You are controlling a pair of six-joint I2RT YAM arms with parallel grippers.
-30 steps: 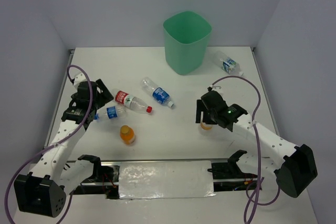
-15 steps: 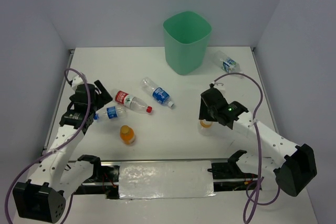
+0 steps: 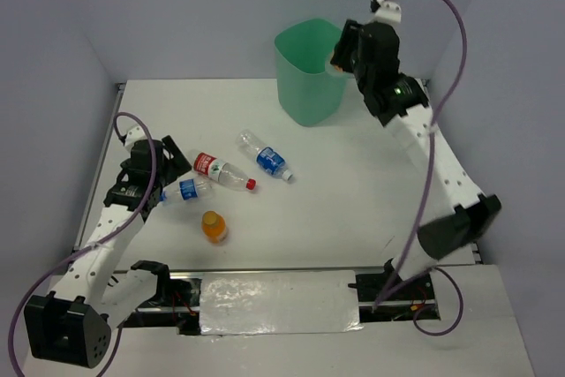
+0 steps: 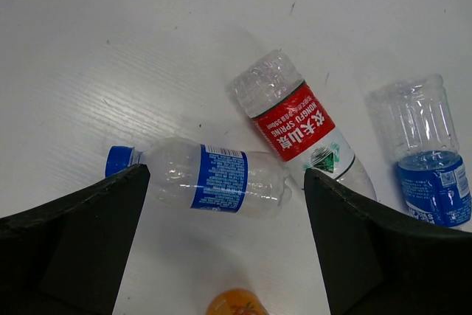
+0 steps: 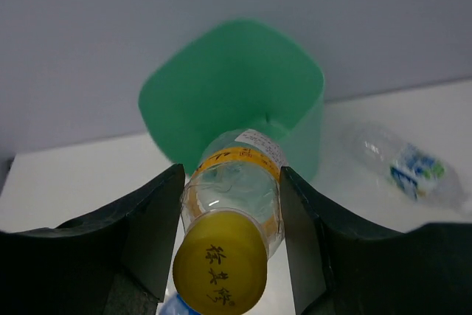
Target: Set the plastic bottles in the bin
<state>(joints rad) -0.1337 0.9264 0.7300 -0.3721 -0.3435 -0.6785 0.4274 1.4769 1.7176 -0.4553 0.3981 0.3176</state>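
Observation:
My right gripper (image 3: 339,53) is shut on an orange-capped bottle (image 5: 234,182) and holds it in the air at the right rim of the mint-green bin (image 3: 311,77). The right wrist view shows the cap towards the camera and the bin's mouth (image 5: 221,86) behind the bottle. Over the table's left side my left gripper (image 4: 225,256) hangs open above a lying blue-labelled bottle (image 4: 214,178). Near it lie a red-labelled bottle (image 4: 295,127), another blue-labelled bottle (image 3: 267,158) and a second orange-capped bottle (image 3: 213,226).
One more clear bottle (image 5: 402,167) lies on the table to the right of the bin; in the top view my right arm hides it. Grey walls close in the table at the back and both sides.
My right gripper shut on the orange-capped bottle on the table's right side, then lifted it up and back to the bin's rim. The left arm has barely moved.

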